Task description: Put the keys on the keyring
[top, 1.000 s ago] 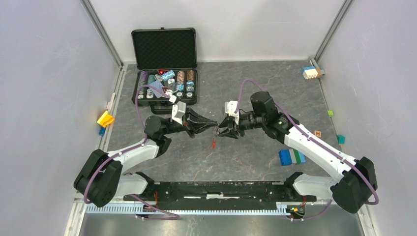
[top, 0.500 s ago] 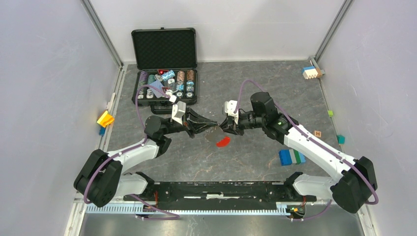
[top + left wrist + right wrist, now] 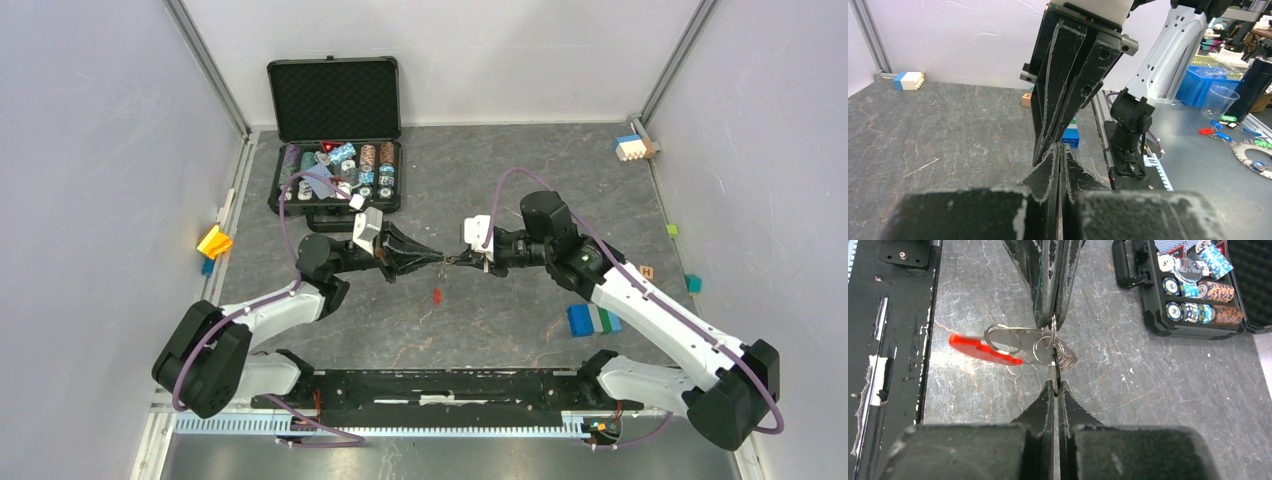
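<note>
I have the left end effector [image 3: 1052, 320] clamped on keyring [image 3: 1024, 334], right end effector [image 3: 1055, 389] clamped on what looks like the key [image 3: 1055, 367]; threading unfinished, I judge.

arms [image 3: 268, 308] were white, joints black | cables [image 3: 281, 215] were purple | left claw [image 3: 438, 258], right claw [image 3: 453, 261] were black, edges scuffed white

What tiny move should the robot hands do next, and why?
Probably the right hand should gently twist and push a little toward the left hand, while that one holds steady. Both hands are shut, tip to tip, pinching the silver keyring between them, and its red tag dangles free. I cannot tell how far the threading has got.
</note>
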`<state>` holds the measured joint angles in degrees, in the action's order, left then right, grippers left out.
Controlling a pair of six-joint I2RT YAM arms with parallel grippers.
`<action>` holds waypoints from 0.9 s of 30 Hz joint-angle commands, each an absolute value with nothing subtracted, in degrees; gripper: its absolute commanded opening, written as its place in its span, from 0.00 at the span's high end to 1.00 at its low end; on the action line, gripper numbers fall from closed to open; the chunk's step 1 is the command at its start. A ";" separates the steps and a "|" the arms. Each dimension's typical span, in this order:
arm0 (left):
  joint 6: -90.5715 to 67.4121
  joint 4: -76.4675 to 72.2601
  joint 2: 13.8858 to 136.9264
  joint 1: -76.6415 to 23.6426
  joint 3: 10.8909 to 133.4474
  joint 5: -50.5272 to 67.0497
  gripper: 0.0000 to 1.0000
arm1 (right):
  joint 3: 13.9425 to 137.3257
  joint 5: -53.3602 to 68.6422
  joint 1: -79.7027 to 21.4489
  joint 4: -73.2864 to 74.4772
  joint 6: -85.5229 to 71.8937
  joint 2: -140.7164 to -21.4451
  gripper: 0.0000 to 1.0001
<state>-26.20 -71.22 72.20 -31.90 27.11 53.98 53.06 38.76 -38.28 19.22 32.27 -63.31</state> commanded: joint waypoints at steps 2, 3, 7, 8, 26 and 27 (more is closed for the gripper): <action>-26.50 -72.82 73.28 -31.73 28.30 54.95 0.98 | 57.29 35.93 -38.41 23.10 36.82 -61.10 1.00; -26.48 -72.79 73.45 -31.73 28.30 54.94 0.98 | 57.76 35.71 -38.41 23.85 37.25 -60.94 1.00; -26.08 -72.65 74.08 -31.73 28.45 54.69 0.98 | 59.22 35.74 -38.41 25.56 37.98 -60.86 1.00; -26.01 -72.74 74.38 -31.80 28.60 54.67 0.98 | 59.33 35.96 -38.41 25.74 37.94 -60.91 1.00; -21.02 -66.00 74.02 -31.73 30.83 57.40 0.53 | 71.42 24.95 -39.92 32.02 38.90 -65.42 1.00; -19.44 -63.70 73.19 -31.73 31.14 57.70 0.43 | 72.19 24.18 -39.92 32.58 39.64 -65.86 1.00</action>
